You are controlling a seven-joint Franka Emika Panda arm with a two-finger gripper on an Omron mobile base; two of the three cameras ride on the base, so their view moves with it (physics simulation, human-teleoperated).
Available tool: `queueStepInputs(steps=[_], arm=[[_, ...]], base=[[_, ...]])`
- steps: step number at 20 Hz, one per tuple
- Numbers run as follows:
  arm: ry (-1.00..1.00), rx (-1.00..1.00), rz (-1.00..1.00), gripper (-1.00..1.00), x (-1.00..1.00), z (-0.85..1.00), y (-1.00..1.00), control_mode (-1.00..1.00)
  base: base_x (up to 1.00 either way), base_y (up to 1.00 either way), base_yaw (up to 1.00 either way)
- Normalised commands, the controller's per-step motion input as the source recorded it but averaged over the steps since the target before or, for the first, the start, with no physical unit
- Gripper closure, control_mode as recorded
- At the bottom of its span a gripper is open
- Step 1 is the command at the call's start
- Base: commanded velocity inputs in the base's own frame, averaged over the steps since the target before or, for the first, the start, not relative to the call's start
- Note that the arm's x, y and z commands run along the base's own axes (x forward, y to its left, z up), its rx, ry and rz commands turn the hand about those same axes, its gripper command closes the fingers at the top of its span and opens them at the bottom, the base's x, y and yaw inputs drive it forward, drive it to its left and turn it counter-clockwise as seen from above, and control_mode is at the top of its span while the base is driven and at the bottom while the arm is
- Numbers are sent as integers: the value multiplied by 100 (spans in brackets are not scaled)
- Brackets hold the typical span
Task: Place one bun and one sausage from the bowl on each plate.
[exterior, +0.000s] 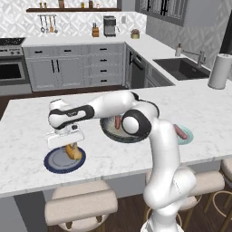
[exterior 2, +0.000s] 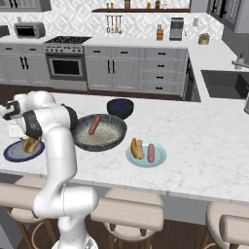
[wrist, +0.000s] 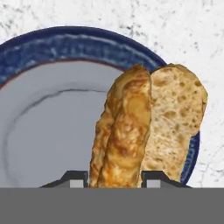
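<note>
A white robot arm reaches low over the marble worktop of a kitchen island, its gripper clamped on a golden-brown bun directly above the navy plate. From the hand view, the two dark fingers pinch the near end of the bun, which is split lengthwise and shows a pale crumb on one side; the plate's blue rim and grey centre spread out behind it. Whether the bun already touches the plate cannot be told.

Near the middle of the island sits the wide grey bowl, holding one sausage. Just beside it on the right lies the pale teal plate, already carrying a bun and a sausage side by side. A smaller dark blue bowl stands just behind the grey one. The navy plate lies at the left end of the island, apart from the grey bowl, partly hidden by the arm in the right base view.
</note>
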Motion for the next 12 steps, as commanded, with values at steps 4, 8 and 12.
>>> queueStepInputs(steps=[4,8,12], arm=[[-2,0,0,-100,0,0,0,-100],[0,0,0,-100,0,0,0,-100],[-21,0,0,-100,-53,0,-9,-100]], base=[[0,0,0],[0,0,0],[0,0,0]])
